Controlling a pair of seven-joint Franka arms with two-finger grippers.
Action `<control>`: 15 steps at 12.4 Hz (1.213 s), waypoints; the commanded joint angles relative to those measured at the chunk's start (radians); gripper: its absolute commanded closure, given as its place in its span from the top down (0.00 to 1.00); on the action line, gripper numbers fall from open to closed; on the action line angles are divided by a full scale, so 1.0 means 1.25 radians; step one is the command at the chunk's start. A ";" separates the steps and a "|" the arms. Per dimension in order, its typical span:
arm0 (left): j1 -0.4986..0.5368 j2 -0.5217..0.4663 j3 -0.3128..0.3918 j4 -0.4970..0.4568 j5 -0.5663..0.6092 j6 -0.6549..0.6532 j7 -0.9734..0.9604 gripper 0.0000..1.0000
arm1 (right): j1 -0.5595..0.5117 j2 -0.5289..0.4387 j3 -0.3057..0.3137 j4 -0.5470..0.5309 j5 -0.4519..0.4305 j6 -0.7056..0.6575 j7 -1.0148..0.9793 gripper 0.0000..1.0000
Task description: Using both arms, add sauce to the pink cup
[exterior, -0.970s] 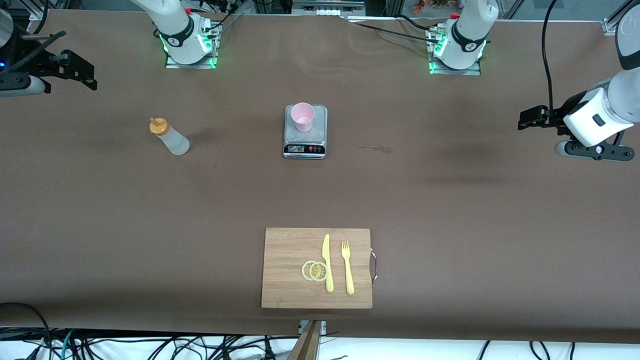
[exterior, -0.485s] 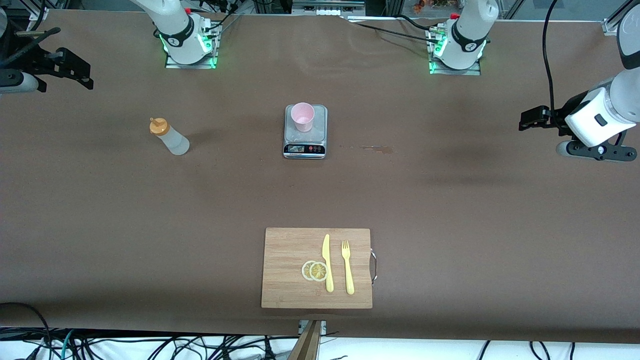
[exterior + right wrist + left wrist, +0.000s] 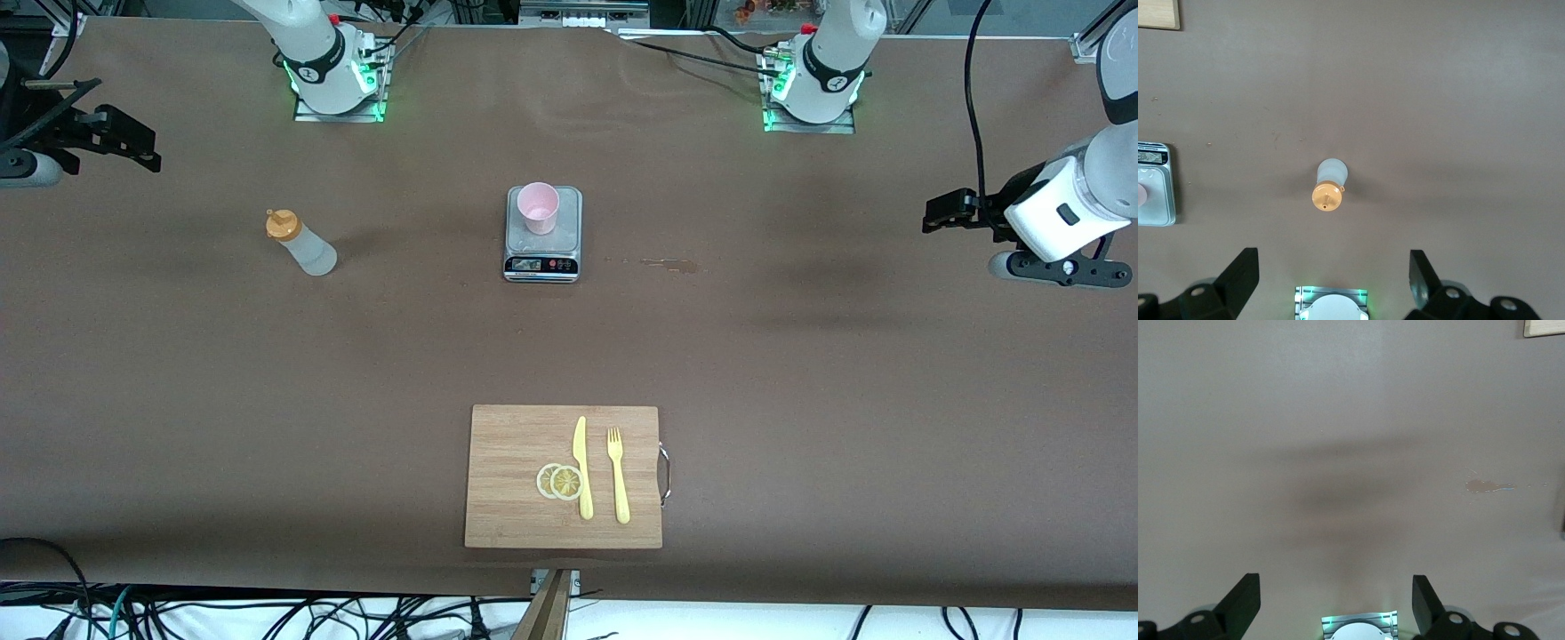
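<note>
While both arms hang high at the table's ends, the right gripper (image 3: 133, 147) has slid a bit outward, jaws wide, like the left gripper (image 3: 944, 213). On the grey scale (image 3: 543, 253) stands the small pink cup (image 3: 538, 207); the orange-capped clear sauce bottle (image 3: 300, 242) stands toward the right arm's end. I cannot tell what either holds.

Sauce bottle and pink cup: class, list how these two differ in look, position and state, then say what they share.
The sauce bottle is translucent with an orange cap on; the pink cup is opaque pink and open-topped. The bottle stands directly on the table, toward the right arm's end; the cup sits on a scale near the middle. The bottle is taller and narrower than the cup. Both stand upright, and neither is touched by a claw.
</note>
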 commanded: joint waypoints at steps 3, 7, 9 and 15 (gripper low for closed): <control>0.004 0.016 0.001 0.032 0.010 -0.014 0.019 1.00 | -0.003 0.004 0.002 0.022 -0.005 -0.011 0.003 1.00; 0.006 0.025 0.000 0.043 0.010 -0.014 0.020 1.00 | -0.003 0.004 0.002 0.022 -0.004 -0.015 0.004 1.00; 0.005 0.028 0.000 0.052 0.010 -0.014 0.021 1.00 | -0.003 0.004 0.002 0.022 -0.001 -0.015 0.004 1.00; 0.000 0.035 0.000 0.065 0.007 -0.014 0.019 1.00 | -0.004 0.004 0.002 0.022 0.000 -0.015 0.003 1.00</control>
